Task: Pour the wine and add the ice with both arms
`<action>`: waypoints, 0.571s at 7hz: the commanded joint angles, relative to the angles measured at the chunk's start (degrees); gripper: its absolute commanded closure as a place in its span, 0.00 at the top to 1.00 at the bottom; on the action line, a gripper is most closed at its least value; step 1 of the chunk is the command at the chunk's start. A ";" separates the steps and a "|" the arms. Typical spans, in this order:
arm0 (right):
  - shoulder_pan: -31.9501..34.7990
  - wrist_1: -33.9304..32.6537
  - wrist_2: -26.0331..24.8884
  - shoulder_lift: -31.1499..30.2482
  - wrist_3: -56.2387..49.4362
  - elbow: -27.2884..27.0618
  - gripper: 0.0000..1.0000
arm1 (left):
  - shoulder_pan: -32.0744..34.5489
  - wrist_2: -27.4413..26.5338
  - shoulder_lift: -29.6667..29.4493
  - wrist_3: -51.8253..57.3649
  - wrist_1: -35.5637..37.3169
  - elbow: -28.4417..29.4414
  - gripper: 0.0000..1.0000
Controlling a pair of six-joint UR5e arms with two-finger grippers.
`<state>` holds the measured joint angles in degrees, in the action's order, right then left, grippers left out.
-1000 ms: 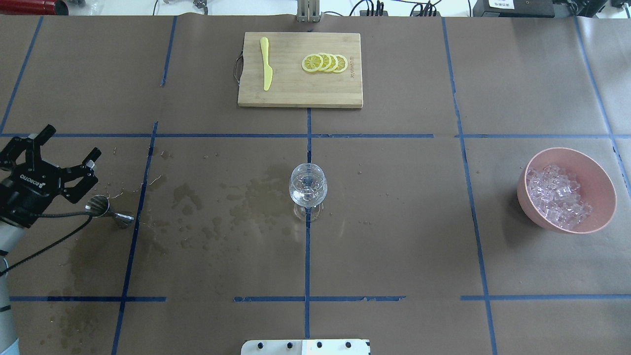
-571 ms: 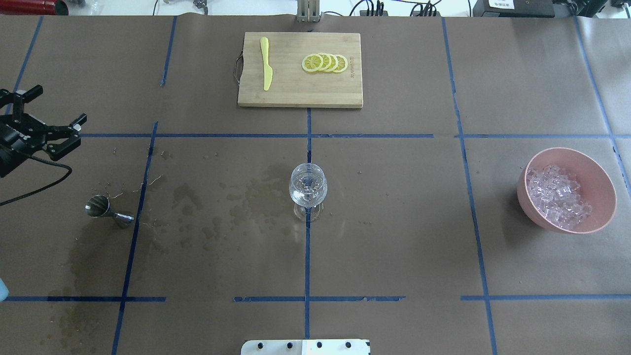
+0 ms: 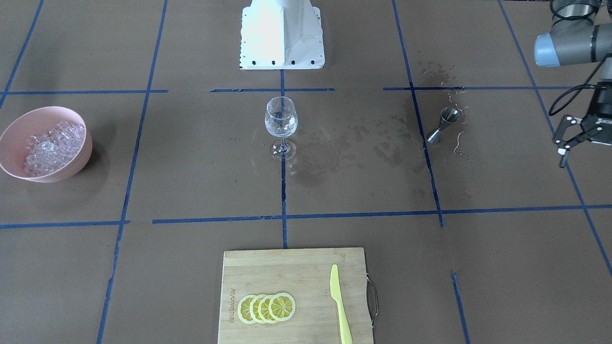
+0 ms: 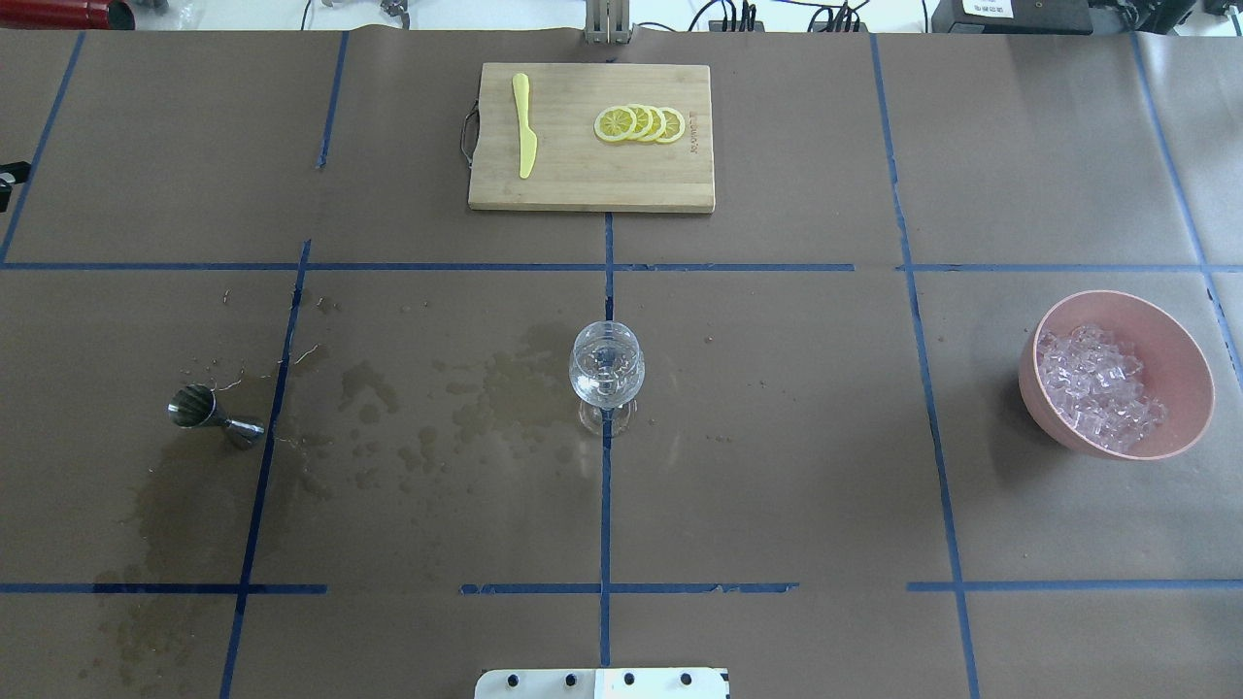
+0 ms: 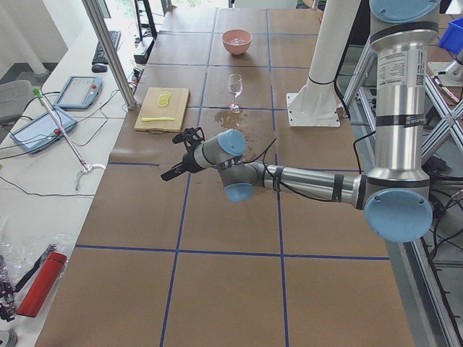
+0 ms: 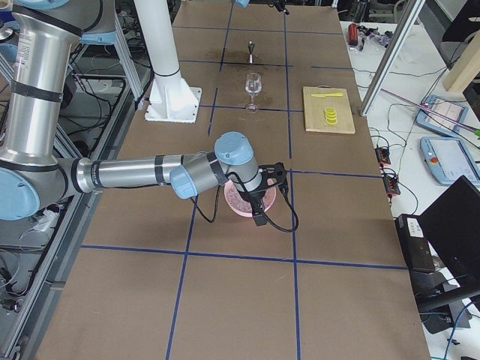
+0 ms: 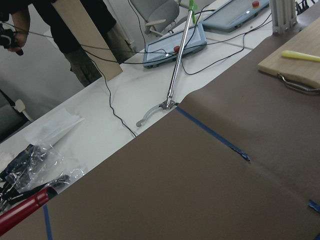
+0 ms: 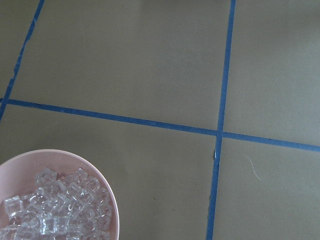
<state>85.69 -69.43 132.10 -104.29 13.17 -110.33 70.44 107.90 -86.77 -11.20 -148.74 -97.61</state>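
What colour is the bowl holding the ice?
Pale pink; the bowl shows best in the overhead exterior view.

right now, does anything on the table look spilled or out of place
Yes. Dark wet stains blotch the brown table cover between the wine glass and the jigger, with a larger patch on the robot's side of the jigger. Both stand upright; the ice sits in its pink bowl.

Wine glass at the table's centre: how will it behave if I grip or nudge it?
The wine glass probably tips easily: a broad cup rides high on a thin stem over a small foot. It looks like thin clear glass, so likely fragile under a squeeze. The brown paper beside it looks stained wet, so a push might slide it unevenly.
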 commanded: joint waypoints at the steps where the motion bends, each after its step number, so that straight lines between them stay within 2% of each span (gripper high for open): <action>1: 0.00 0.00 0.00 -0.12 -0.07 0.02 1.00 | 12.56 14.55 -0.24 5.66 16.29 -0.47 1.00; 2: 0.00 -0.09 0.00 -0.12 -0.16 0.02 1.00 | 14.19 16.01 0.54 5.66 20.99 -0.30 1.00; 4: 0.00 -0.09 0.00 -0.12 -0.07 0.02 1.00 | 16.29 15.76 -0.23 5.75 41.14 -0.12 1.00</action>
<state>85.69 -69.47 132.10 -104.41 13.04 -110.30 84.89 123.31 -86.58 -5.60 -119.97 -97.64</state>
